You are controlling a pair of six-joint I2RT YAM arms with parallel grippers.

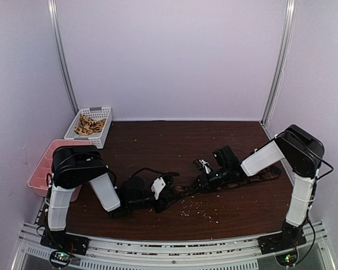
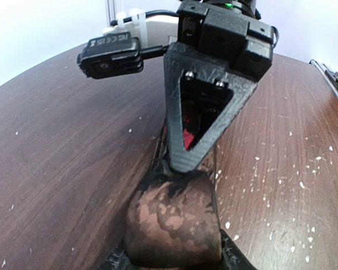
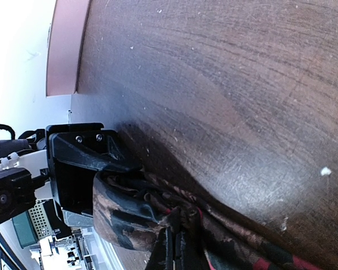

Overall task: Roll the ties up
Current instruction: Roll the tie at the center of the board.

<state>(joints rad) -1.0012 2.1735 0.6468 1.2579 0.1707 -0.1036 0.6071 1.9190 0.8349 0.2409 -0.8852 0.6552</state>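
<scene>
- The table is dark brown wood with lines in the grain.
- Little pale crumbs lie all over it, most of them near the front.
- The walls are plain and pale, with a shiny metal pole in each back corner.
- A metal rail runs along the front edge, and both arms are fixed there.
- A white basket with holes sits in the back left corner, with other ties in tan heaped inside.
- A pink tray sits at the left edge, close to the basket.
- The two arms meet low in the middle of the table.
- The tie is there, dark brown with pale blotches, partly rolled into a fat roll.
- Its loose end lies flat on the wood and shows a red lining.
- The left gripper has a finger on each side of the roll, but I cannot tell if it squeezes.
- The right gripper has its fingers together, and the tip touches the top of the roll.
</scene>
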